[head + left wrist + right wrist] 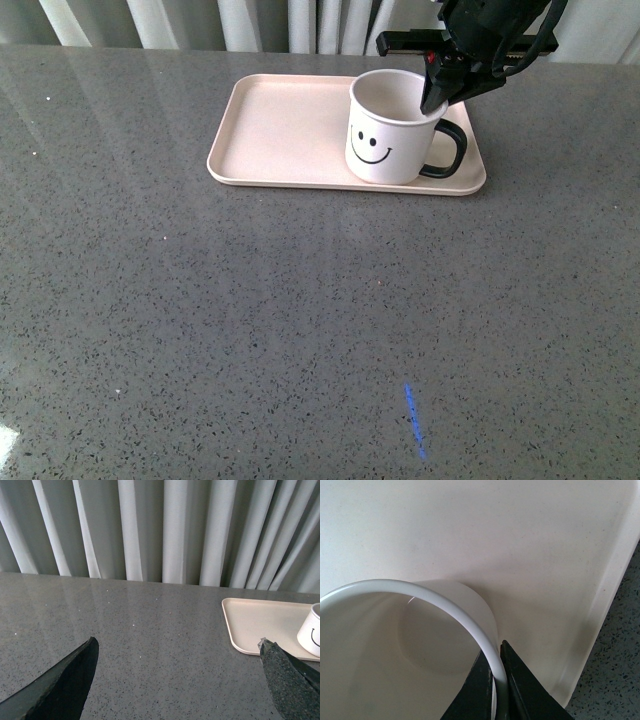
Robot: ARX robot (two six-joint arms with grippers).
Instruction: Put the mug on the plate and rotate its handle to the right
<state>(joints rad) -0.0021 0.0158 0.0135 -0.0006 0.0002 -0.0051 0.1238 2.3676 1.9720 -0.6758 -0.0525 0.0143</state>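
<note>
The mug (385, 135) stands on the plate (280, 130), its rim clamped by our right gripper (497, 680), one jaw inside the wall, one outside. The handle (450, 150) sits just beside the outer jaw, pointing right, and we judge a move further back on the plate remains before the release. Our left gripper (177, 642) holds nothing, jaws apart, the plate beyond one jaw. We read no writing, only a smiley face (372, 142).
</note>
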